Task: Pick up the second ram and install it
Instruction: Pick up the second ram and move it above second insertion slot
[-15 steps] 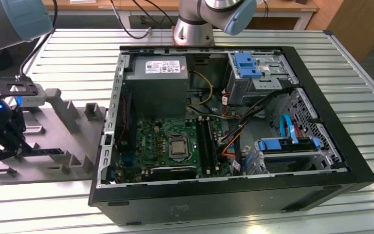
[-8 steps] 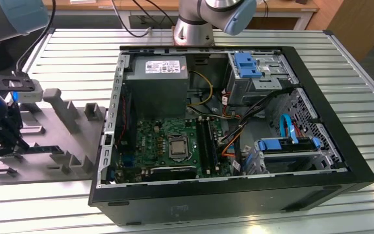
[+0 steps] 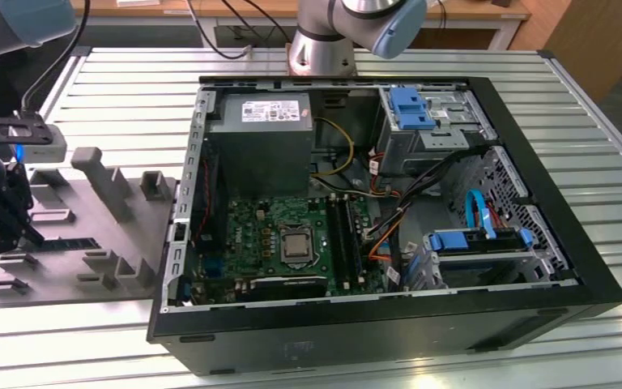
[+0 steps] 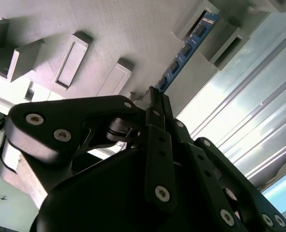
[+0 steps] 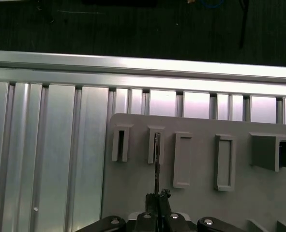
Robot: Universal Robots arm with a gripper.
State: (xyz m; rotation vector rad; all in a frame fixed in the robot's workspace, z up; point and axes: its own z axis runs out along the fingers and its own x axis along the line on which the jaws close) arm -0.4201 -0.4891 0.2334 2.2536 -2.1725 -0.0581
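the gripper (image 4: 155, 95) held its jaws narrow on one end of the second ram (image 4: 184, 53), just above a grey holder (image 4: 133, 38).

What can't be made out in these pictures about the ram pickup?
- Second wrist view: near end of the second ram, hidden inside the shut gripper.
- First wrist view: its chips and label, since it shows edge-on.
- Exterior view: whether slots on the green board hold sticks; too small, dark.
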